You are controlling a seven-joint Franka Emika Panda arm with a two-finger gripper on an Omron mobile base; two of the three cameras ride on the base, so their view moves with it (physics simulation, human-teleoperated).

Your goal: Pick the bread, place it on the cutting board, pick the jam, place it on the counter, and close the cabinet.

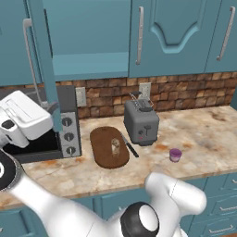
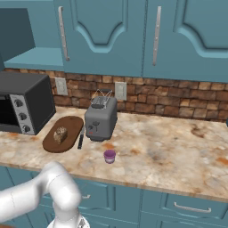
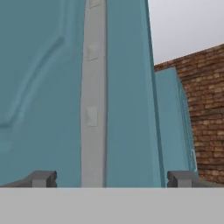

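Cabinet (image 1: pixel 88 41) closing is the step in hand, judging by the layout: at far left in the left base view its door (image 1: pixel 45 60) stands swung out edge-on over the microwave (image 1: pixel 65 125), with the gripper (image 1: pixel 51 110) just beside its lower edge. From the hand view, the fingers (image 3: pixel 41 178) stand wide apart and hold nothing, with the door's edge and silver handle (image 3: pixel 92 92) rising between them. Next to the right lies the board (image 1: pixel 109 147) with the bread (image 1: pixel 115 146) on it, a knife (image 1: pixel 130 146) along its right side, then the toaster (image 1: pixel 141 122), and further right the jam (image 1: pixel 175 154) upright on the counter (image 1: pixel 208 134), well apart from the board. To close well, press flat against the door's outer face near its free edge, away from the hinge, and follow its arc until it seats, keeping the wrist clear of the microwave top.
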